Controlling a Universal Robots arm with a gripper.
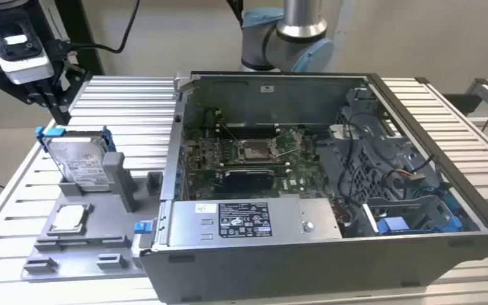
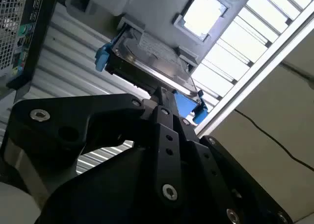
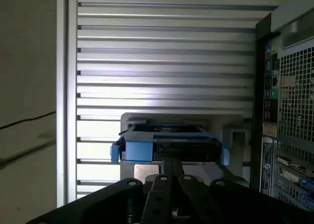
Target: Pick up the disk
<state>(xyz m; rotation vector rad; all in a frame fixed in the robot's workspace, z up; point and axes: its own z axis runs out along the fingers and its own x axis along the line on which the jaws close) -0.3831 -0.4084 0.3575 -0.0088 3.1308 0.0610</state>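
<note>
disk (image 1: pixel 79 157) stands upright, long axis vertical

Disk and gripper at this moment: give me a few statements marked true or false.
1. The disk stands on edge in a grey holder. True.
2. The gripper holds the disk. False: it is apart from the disk and holds nothing.
3. The computer case is open on top. True.
4. The chip lies inside the case. False: it sits in a grey tray outside the case, on the exterior view's left.

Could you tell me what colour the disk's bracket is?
Blue; the bracket shows best in the first wrist view.
</note>
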